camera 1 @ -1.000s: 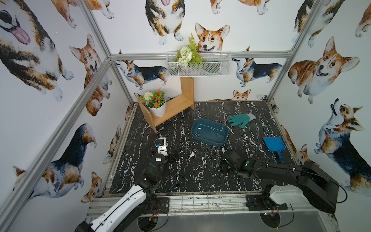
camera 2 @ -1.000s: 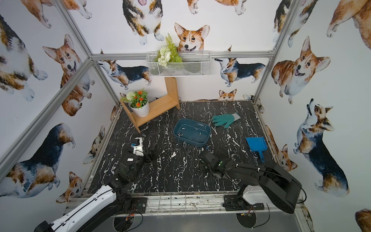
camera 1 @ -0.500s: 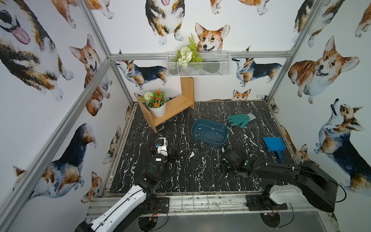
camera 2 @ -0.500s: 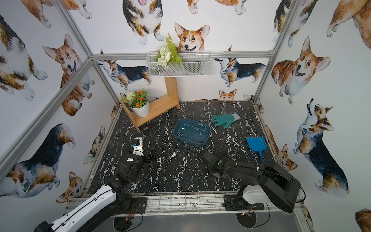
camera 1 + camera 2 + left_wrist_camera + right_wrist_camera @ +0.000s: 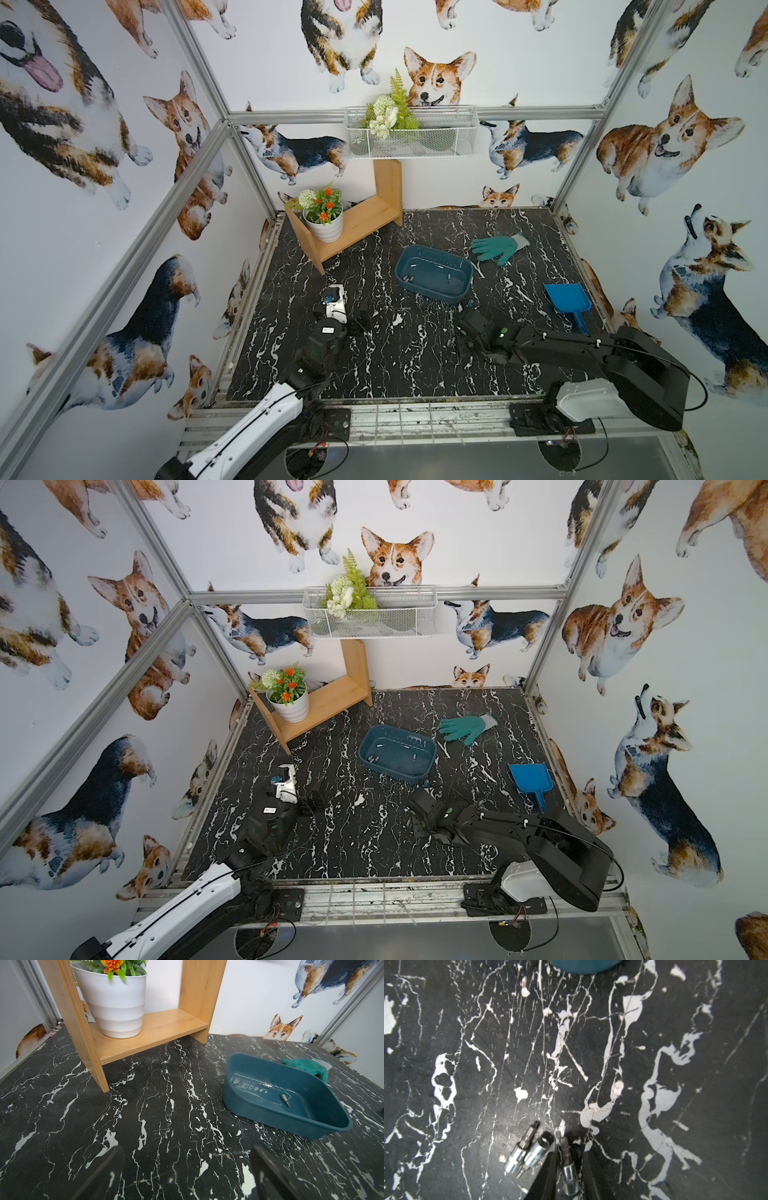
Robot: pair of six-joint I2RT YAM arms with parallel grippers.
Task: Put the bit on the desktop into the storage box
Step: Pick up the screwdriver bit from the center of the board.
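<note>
**Right gripper straddling one bit, just short of the box**

You've got the right gripper (image 5: 569,1153) down on the black, white-veined marble desktop (image 5: 395,374), w/ its two dark fingers either side of a short steel bit (image 5: 569,1172) lying flat. The jaws are narrow but not pressed together. One finger looks to touch the bit and a thin dark gap shows on the other side, so I'd not call it a firm pinch yet. The fingers run along the bit's length, which makes sense: squeezing across the shank stops it rolling off.

Two more pieces lie just beside it, outside the jaws: a second steel bit (image 5: 520,1150) and a small silver socket (image 5: 538,1150), touching each other. They're close enough that you could nudge them on the lift, imo.

The shallow teal-blue plastic storage box (image 5: 432,296) sits just beyond the gripper, its near wall facing it. A few small metal bits (image 5: 285,1100) already lie inside. That means a short carry.

Pose: the right arm is stretched low from its base at the near edge, forearm approx level by the look of it, wrist tipped down so the fingers meet the desktop steeply. The left arm sits low on its own side. The left gripper (image 5: 186,1148) is spread wide w/ nothing between the fingers, hanging over bare desktop and facing the box, well clear of the pick.
</note>
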